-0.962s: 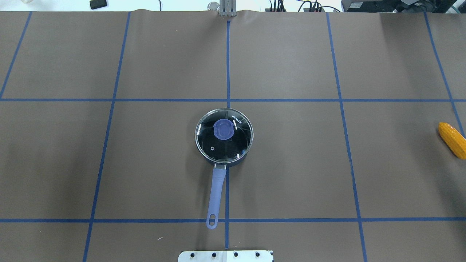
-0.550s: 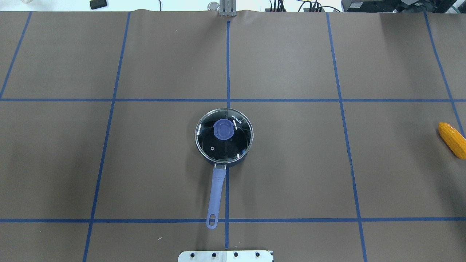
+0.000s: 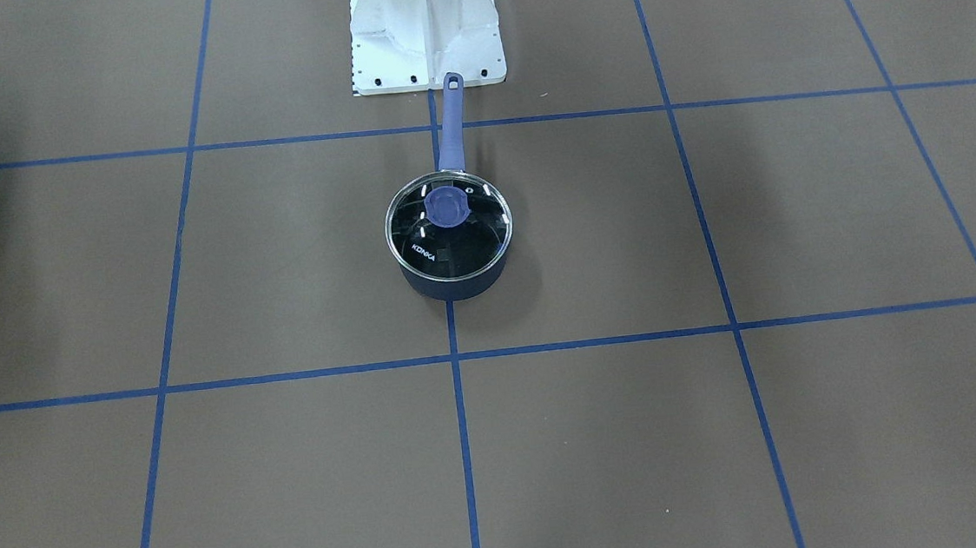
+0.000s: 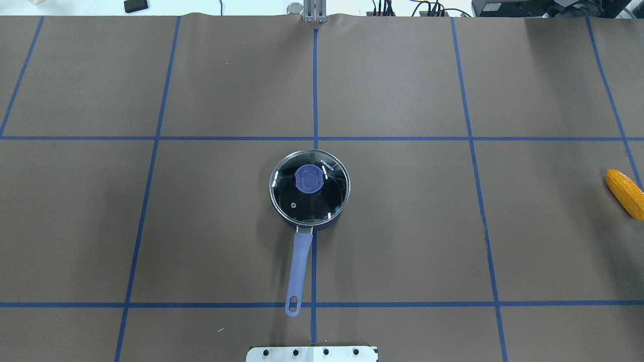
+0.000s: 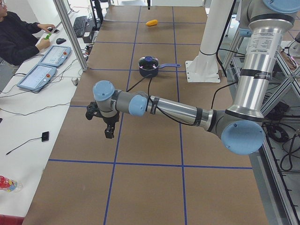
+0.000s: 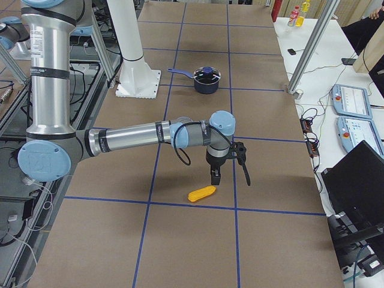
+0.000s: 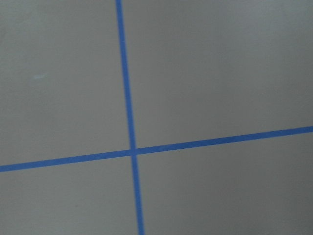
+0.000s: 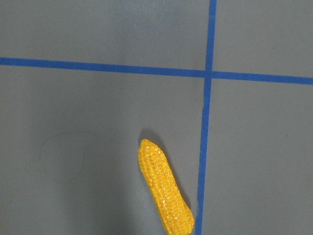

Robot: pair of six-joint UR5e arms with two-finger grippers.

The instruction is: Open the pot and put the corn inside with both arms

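Nothing is done yet: the lid (image 4: 309, 187) sits on the dark pot (image 3: 453, 290) in the middle of the table (image 4: 402, 251). The corn (image 8: 165, 193), a bumpy yellow cob, lies flat at the right end. The right fingers (image 6: 214, 176) hang near it, the left fingers (image 5: 109, 131) well away. From here I cannot tell how open either pair is.

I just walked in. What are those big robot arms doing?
They are meant to open the pot and put the corn inside. The glass lid is on the pot, in the middle of the table. The corn lies far off on the robot's right, and the right arm hangs well above it, not touching. The left arm reaches out on the other side, away from the pot.
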